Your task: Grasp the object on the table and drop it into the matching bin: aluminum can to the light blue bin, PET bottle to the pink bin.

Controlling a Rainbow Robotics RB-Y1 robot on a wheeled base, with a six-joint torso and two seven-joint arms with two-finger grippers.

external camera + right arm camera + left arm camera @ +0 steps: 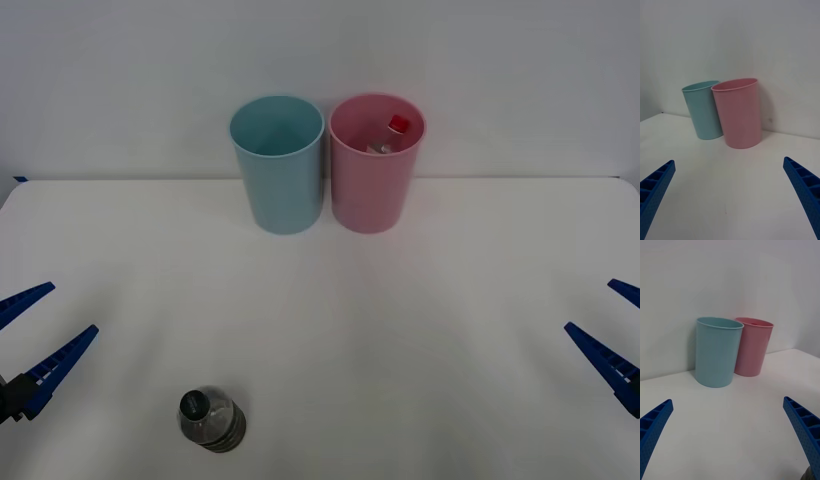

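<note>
The PET bottle (211, 419), clear with a black cap and a dark lower part, stands upright on the white table (400, 330) near its front left. My left gripper (75, 307) hovers open at the left edge, a short way left of the bottle and apart from it. At the right edge my right gripper (590, 305) is open and holds nothing. The light blue bin (278, 165) and the pink bin (375, 170) stand side by side at the back, the pink one on the right. Both wrist views face the bins: light blue bin (718, 352), pink bin (739, 114).
A red-capped bottle (399, 124) lies inside the pink bin. A plain white wall rises right behind the bins. Bare table stretches between the bins and both grippers.
</note>
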